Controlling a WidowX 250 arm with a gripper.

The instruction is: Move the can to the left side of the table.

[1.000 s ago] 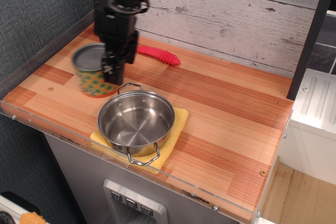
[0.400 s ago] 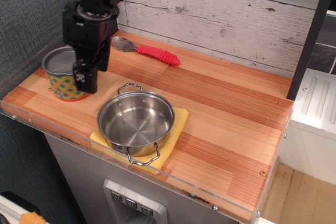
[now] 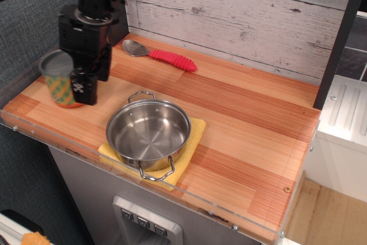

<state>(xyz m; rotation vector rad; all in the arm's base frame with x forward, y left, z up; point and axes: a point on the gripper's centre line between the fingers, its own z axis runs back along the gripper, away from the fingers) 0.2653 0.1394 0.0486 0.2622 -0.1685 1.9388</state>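
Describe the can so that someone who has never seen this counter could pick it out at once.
Find the striped wooden table and go to its far left end, by the dark textured wall. The can is there, right against the black gripper, left of the steel pot on its yellow cloth. Unlike the shiny two-handled pot, it is a small tin with a grey lid and an orange, green-dotted label.
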